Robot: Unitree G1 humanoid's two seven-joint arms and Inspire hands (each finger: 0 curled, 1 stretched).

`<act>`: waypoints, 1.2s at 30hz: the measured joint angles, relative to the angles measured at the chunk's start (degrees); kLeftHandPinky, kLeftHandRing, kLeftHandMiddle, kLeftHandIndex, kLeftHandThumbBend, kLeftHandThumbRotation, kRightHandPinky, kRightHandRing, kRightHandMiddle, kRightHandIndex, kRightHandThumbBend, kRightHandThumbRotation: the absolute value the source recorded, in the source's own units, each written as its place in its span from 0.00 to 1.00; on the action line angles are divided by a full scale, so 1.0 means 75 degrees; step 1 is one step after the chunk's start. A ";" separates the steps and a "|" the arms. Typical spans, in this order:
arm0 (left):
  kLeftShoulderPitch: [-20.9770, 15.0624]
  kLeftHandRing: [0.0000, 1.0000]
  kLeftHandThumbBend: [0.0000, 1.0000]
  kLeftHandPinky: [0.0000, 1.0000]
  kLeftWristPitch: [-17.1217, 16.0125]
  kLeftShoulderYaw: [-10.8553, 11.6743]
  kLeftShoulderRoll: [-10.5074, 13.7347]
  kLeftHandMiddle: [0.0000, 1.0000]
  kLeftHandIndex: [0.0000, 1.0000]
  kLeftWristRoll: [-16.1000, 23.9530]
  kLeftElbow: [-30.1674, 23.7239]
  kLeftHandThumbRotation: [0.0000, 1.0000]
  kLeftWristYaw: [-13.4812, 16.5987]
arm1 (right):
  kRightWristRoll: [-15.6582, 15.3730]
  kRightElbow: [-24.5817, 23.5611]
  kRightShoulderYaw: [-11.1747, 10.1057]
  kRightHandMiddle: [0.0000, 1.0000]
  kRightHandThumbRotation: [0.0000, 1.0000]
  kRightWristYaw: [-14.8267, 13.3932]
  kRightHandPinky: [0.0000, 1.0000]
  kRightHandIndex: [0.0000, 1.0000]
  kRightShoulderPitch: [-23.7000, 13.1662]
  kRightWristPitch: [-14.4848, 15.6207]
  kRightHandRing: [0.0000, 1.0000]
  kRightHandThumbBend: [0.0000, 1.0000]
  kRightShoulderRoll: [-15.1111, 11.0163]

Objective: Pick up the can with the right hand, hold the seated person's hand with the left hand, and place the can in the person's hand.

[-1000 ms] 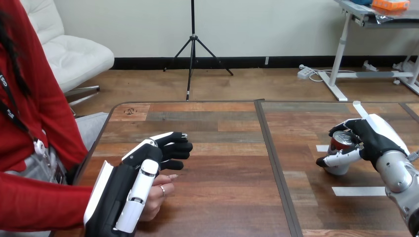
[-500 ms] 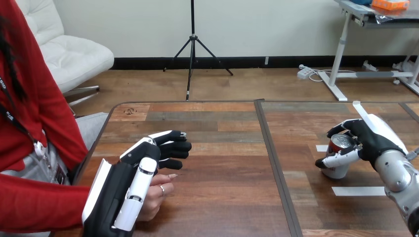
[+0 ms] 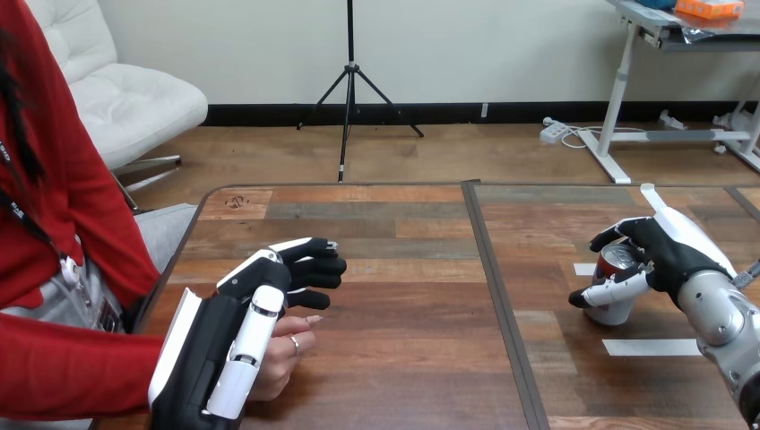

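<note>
The can (image 3: pixel 613 309) is meant to end up nearest the camera, at the lower left. There the person's hand (image 3: pixel 289 356) rests on the surface (image 3: pixel 403 296) with the robot's left hand (image 3: pixel 224 336) held in the air above it, probably to steady it as a target. Whether the left hand actually grips the person's hand cannot be told.

Farther off, well apart at the right, the can sits low at the surface between two white tape strips (image 3: pixel 650 347), which look like markers for its starting spot. The right hand (image 3: pixel 668 255) is clamped round it, its thumb across the front and its fingers (image 3: pixel 618 235) over the rim, a hold suited to lifting.

The can shows a red upper part and a pale lower body, and no lettering on it can be read.
</note>
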 measured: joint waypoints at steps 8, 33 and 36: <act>-0.0005 0.69 0.25 0.62 -0.0026 0.0002 0.0001 0.69 0.70 0.0003 0.0043 1.00 0.0000 | -0.0016 0.0000 0.0024 0.73 0.16 0.0118 0.61 0.73 -0.0029 0.0180 0.69 0.94 -0.0005; -0.0068 0.68 0.22 0.60 -0.0058 0.0007 0.0002 0.68 0.69 0.0010 0.0075 1.00 0.0014 | -0.0004 0.0000 0.0020 0.78 0.20 0.0538 0.67 0.79 -0.0167 0.0372 0.75 0.93 -0.0081; -0.0078 0.68 0.23 0.60 -0.0070 0.0007 0.0002 0.68 0.68 0.0009 0.0086 1.00 0.0014 | -0.0004 0.0000 0.0021 0.79 0.19 0.0580 0.67 0.80 -0.0171 0.0376 0.75 0.93 -0.0101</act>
